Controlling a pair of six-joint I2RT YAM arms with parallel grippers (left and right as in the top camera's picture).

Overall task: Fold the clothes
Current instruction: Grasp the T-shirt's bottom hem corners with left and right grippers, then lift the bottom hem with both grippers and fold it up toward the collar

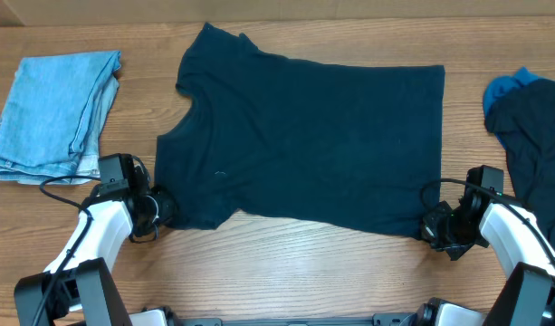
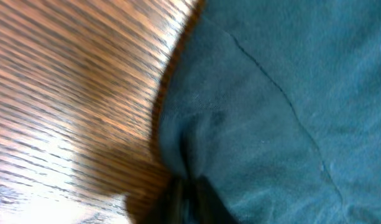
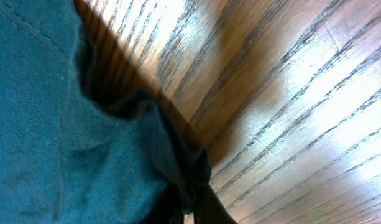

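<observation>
T-shirt of dark teal cotton (image 1: 322,145) lies spread flat on the wooden counter (image 1: 286,272). The left claw (image 1: 164,210) is clamped on its near-left corner, the right claw (image 1: 428,228) on its near-right hem corner. A folded light-blue cloth (image 1: 51,113) sits far left, a dark heaped garment (image 1: 535,136) far right.
</observation>
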